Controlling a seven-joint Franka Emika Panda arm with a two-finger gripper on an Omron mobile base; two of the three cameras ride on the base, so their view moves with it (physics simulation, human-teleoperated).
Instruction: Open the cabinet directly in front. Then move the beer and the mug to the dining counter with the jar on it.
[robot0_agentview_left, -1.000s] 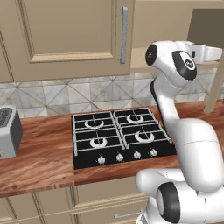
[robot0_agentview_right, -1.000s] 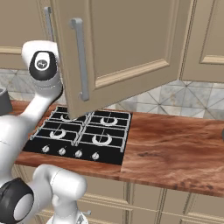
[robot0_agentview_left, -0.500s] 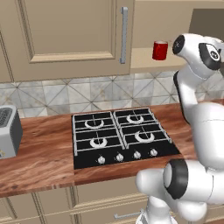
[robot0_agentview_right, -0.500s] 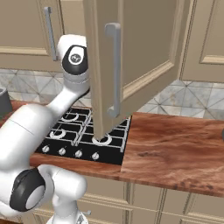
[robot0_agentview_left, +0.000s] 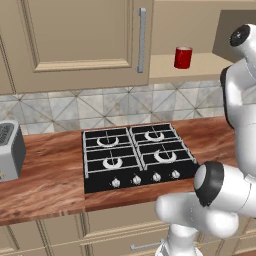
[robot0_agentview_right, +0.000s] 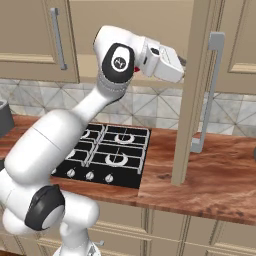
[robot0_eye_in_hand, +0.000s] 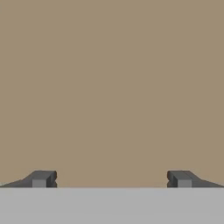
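One mug (robot0_agentview_left: 183, 57), two doors (one open)

hob (robot0_agentview_left: 135, 157): on the surface (robot0_agentview_left: 45, 187), below the cabinet (robot0_agentview_left: 80, 42)
toaster (robot0_agentview_left: 10, 150): on the surface, well left of the hob
mug (robot0_agentview_left: 183, 57): on the cabinet shelf, above and right of the hob
open cabinet door (robot0_agentview_right: 200, 90): right of the hob, swung out over the surface
end effector (robot0_eye_in_hand: 112, 179): close before a flat panel

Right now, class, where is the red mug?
In the left base view, the mug stands on the open cabinet's shelf, upper right, above the hob and right of the closed door's handle.
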